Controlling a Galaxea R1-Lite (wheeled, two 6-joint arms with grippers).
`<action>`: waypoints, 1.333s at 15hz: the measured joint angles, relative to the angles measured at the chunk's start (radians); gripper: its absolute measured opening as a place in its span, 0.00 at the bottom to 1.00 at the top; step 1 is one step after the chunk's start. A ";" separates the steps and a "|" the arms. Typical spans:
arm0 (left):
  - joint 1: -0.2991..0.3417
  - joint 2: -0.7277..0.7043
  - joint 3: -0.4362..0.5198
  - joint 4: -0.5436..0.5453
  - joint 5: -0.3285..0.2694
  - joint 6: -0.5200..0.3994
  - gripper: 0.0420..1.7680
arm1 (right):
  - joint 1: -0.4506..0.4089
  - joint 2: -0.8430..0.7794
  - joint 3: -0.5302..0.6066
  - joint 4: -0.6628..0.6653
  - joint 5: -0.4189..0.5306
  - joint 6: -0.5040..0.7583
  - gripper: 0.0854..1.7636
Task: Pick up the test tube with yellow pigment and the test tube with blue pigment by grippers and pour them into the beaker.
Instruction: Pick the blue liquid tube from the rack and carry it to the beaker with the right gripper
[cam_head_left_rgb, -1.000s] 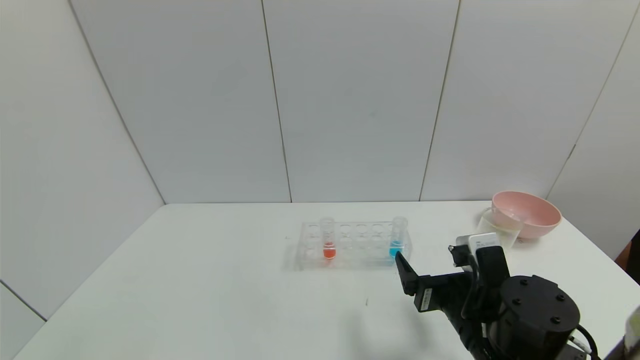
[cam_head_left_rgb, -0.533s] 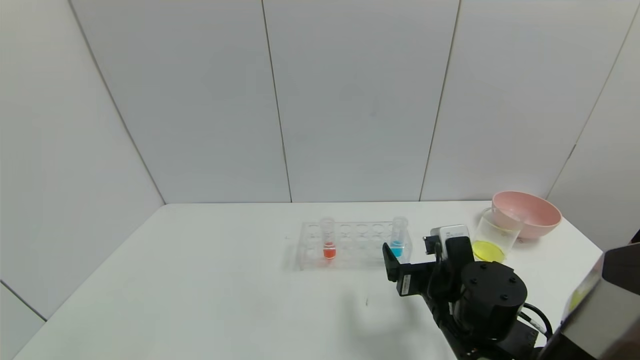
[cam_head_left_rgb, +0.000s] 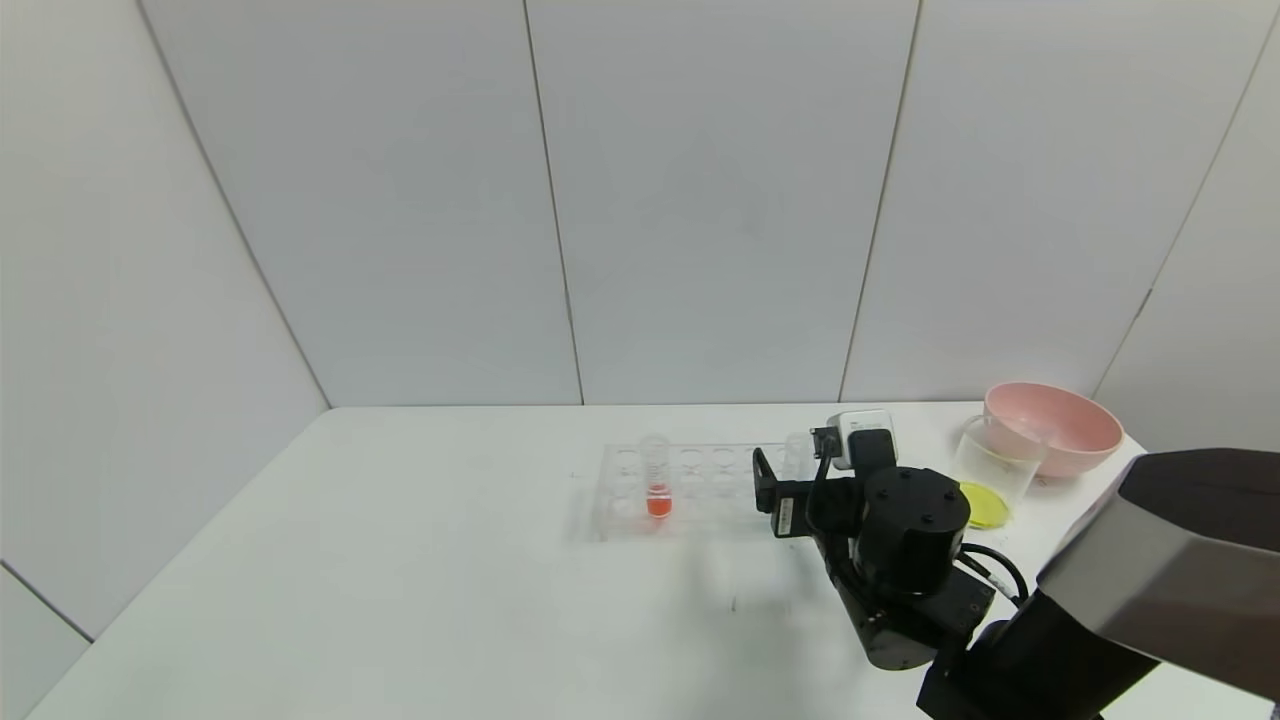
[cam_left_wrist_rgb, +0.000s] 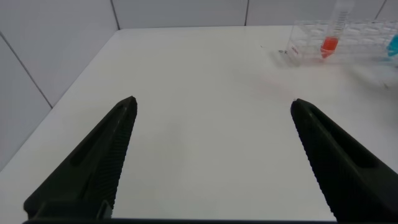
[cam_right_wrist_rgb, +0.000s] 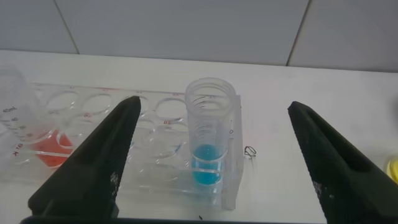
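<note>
The test tube with blue pigment (cam_right_wrist_rgb: 210, 146) stands upright in the end hole of the clear rack (cam_right_wrist_rgb: 118, 134). My right gripper (cam_right_wrist_rgb: 212, 102) is open just in front of it, one finger on either side, not touching it. In the head view this gripper (cam_head_left_rgb: 772, 490) sits at the rack's right end (cam_head_left_rgb: 700, 490) and hides the blue liquid; only the tube's rim (cam_head_left_rgb: 797, 444) shows. The beaker (cam_head_left_rgb: 988, 470) holds yellow liquid and stands right of the arm. The test tube with yellow pigment is out of view. My left gripper (cam_left_wrist_rgb: 212, 102) hangs open and empty over bare table.
A tube with orange-red liquid (cam_head_left_rgb: 655, 478) stands near the rack's left end. A pink bowl (cam_head_left_rgb: 1052, 426) sits behind the beaker at the table's far right. The right arm's grey link (cam_head_left_rgb: 1170, 560) fills the lower right corner.
My right arm has swung left and forward to the rack's right end, bringing its open gripper up to the blue tube. The beaker with yellow liquid came into sight behind it.
</note>
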 joint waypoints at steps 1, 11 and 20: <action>0.000 0.000 0.000 0.000 0.000 0.000 1.00 | -0.005 0.010 -0.007 0.001 0.000 -0.016 0.96; 0.000 0.000 0.000 0.000 0.000 0.000 1.00 | -0.016 0.033 -0.041 -0.003 0.028 -0.023 0.97; 0.000 0.000 0.000 0.000 0.000 0.000 1.00 | -0.015 0.050 -0.064 -0.003 0.022 -0.024 0.97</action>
